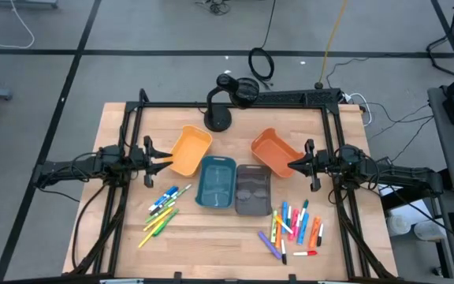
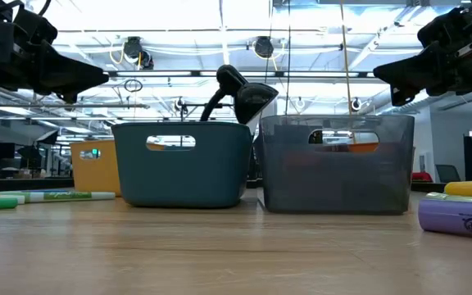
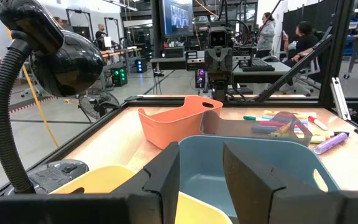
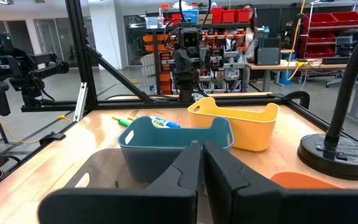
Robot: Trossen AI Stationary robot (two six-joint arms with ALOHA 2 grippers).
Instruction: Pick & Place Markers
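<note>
Two loose groups of markers lie flat on the wooden table: one near the front left (image 1: 162, 211), one near the front right (image 1: 294, 229); a purple marker (image 2: 457, 217) lies closest to the low camera. My left gripper (image 1: 170, 163) hovers level above the table's left side, next to the yellow bin (image 1: 190, 150), its fingers open with nothing between them (image 3: 201, 180). My right gripper (image 1: 292, 166) hovers level at the right, beside the orange bin (image 1: 274, 150), shut and empty (image 4: 202, 168). Both point toward the table's middle.
A teal bin (image 1: 216, 181) and a grey bin (image 1: 252, 189) stand side by side at the table's middle, between the marker groups. A black gooseneck lamp (image 1: 219, 110) stands at the far edge. A black frame (image 1: 235, 104) borders the table.
</note>
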